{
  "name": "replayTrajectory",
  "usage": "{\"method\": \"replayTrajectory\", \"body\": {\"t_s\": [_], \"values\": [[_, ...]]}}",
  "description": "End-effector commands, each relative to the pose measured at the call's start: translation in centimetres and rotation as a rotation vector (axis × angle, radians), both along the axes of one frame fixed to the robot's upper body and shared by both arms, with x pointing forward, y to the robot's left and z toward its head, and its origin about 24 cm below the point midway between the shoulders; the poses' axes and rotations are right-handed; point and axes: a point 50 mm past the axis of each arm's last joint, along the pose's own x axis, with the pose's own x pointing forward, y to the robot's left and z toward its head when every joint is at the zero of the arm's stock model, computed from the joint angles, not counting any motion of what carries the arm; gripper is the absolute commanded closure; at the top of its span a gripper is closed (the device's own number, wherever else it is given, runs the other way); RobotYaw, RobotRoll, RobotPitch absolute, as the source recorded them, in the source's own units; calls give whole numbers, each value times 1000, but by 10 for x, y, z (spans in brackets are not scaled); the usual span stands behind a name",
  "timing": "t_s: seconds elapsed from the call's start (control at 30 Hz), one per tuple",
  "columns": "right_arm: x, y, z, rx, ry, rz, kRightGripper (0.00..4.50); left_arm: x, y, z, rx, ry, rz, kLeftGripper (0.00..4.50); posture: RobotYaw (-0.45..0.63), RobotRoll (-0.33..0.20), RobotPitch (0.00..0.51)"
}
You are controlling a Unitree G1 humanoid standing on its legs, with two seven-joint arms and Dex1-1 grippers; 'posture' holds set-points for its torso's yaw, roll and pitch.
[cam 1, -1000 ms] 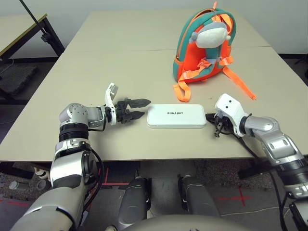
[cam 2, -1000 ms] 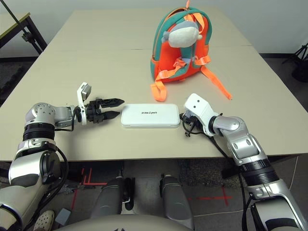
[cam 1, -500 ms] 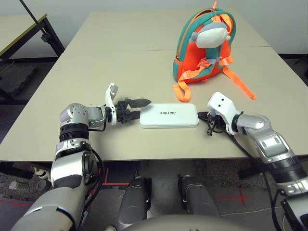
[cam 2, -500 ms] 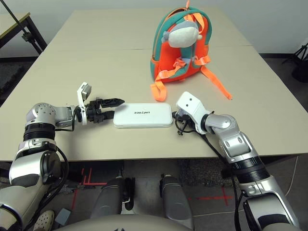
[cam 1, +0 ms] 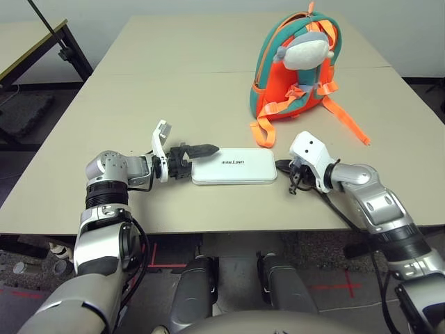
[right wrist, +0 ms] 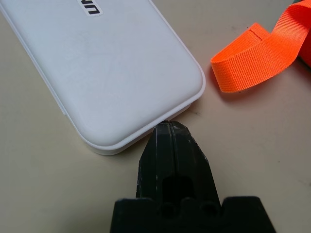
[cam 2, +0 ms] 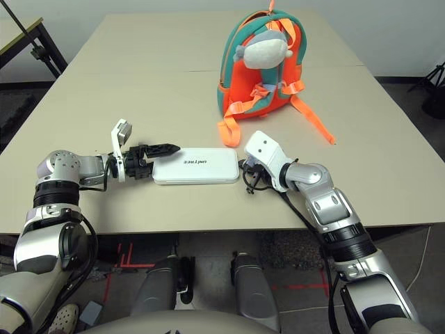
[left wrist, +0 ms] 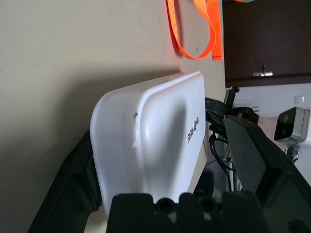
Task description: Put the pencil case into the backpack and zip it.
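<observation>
While the white pencil case (cam 1: 234, 167) lies flat near the counter's (cam 1: 167, 216) front edge, its left end sits between the spread fingers of the left end effector (left wrist: 163, 160). The right end effector (right wrist: 170, 127), closed, has its tips against the case's other end. Toward the far edge stands the orange-and-teal backpack (cam 1: 285, 83).

Illumination is even and moderately bright over the beige flat tabletop (cam 1: 139, 104). In the left wrist view, a broad soft shadow lies beside the white rounded rectangular case (left wrist: 170, 136); a darker patch crosses its face. The right wrist view shows faint shading beside the orange webbing strap (right wrist: 252, 63).
</observation>
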Motion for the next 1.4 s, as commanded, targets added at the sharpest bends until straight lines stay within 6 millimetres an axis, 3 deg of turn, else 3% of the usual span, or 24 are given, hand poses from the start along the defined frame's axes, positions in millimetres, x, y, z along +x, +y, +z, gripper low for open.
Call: {"method": "replayTrajectory", "body": {"t_s": [0.03,0.3,0.4,0.53,0.67,0.87,0.97,1.33,1.4], "values": [[1,11,7,17,-33,35,4460,-12,-7,-22,43,113,-52,0,-175,0,124],[1,16,8,30,-39,43,4460,-12,-10,-21,38,112,-52,0,-175,0,126],[1,16,8,31,-39,44,4500,-12,-9,-21,35,111,-49,661,-176,0,128],[1,16,7,32,-38,43,4500,-12,-9,-20,30,105,-44,2158,-177,0,129],[1,16,7,30,-38,41,4500,-11,-7,-18,24,97,-37,3093,-177,0,131],[2,16,6,25,-42,32,4500,-6,-4,-10,-1,45,-10,3217,-177,0,132],[3,15,6,16,-48,25,3959,-2,-1,-3,-9,12,13,3217,-177,0,132],[8,6,7,-19,-61,8,8,19,19,53,-90,-222,114,3223,-170,0,136],[9,2,8,-26,-64,1,0,22,22,65,-89,-272,125,3224,-169,0,136]]}}
